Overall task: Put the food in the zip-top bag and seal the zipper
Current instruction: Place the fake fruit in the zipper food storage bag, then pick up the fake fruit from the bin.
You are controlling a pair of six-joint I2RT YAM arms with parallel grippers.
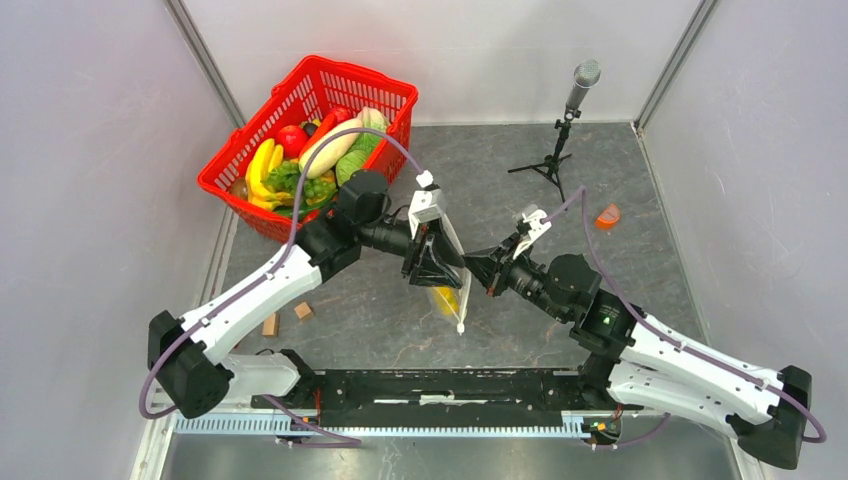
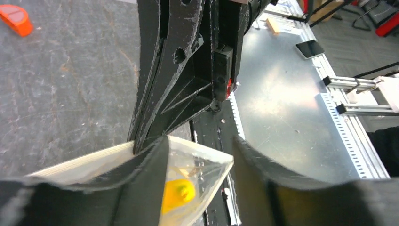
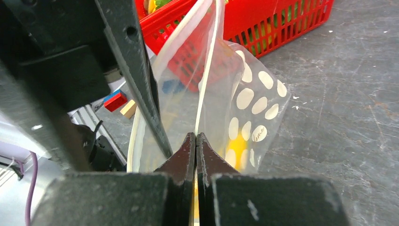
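The right gripper (image 3: 195, 139) was pinched shut on the zipper (image 3: 207, 70) of the zip-top bag (image 3: 256, 101), holding it up between the two arms. The left gripper (image 2: 197, 153) stood parted, and the bag lay loose between its fingers. One yellow food piece (image 3: 237, 147) showed inside, blurred. We couldn't tell whether the strip was sealed, as black gripper bodies hid much of it.

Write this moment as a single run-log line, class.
right pincer: shut on zip-top bag edge | left pincer: open, bag corner inside | yellow food: inside bag | red basket: holds bananas
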